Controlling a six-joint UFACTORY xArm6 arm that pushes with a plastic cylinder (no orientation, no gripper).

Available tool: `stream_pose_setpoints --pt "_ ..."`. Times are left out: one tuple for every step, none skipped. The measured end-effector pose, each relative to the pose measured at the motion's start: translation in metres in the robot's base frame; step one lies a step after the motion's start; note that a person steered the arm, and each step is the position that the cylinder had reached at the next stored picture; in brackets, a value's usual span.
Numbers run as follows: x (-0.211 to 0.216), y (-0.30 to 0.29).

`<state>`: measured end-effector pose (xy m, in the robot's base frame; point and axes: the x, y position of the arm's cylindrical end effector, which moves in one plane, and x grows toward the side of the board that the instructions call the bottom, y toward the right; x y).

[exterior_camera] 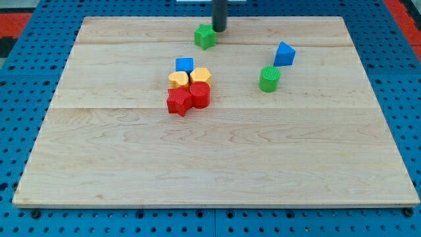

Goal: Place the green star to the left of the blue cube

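The green star (pixel 205 36) lies near the view's top, a little left of centre. My tip (pixel 218 29) is at its upper right side, touching or almost touching it. The blue cube (pixel 185 64) sits below and to the left of the star, at the top of a tight cluster. The cluster also holds a yellow block (pixel 177 79), a yellow hexagon-like block (pixel 200 76), a red star (pixel 178 101) and a red block (pixel 200 95).
A blue triangular block (pixel 284 54) and a green cylinder (pixel 269 78) stand at the view's right of centre. The wooden board (pixel 217 158) lies on a blue pegboard surface (pixel 20 131).
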<state>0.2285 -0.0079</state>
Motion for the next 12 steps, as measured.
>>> stream_pose_setpoints --pt "0.051 -0.06" --pt "0.055 -0.092" --pt "0.065 -0.107" --pt "0.078 -0.126" --pt "0.044 -0.129" --pt "0.029 -0.053" --pt "0.046 -0.04" --pt "0.063 -0.052" --pt "0.068 -0.094" --pt "0.075 -0.118" --pt "0.09 -0.107" --pt "0.095 -0.105"
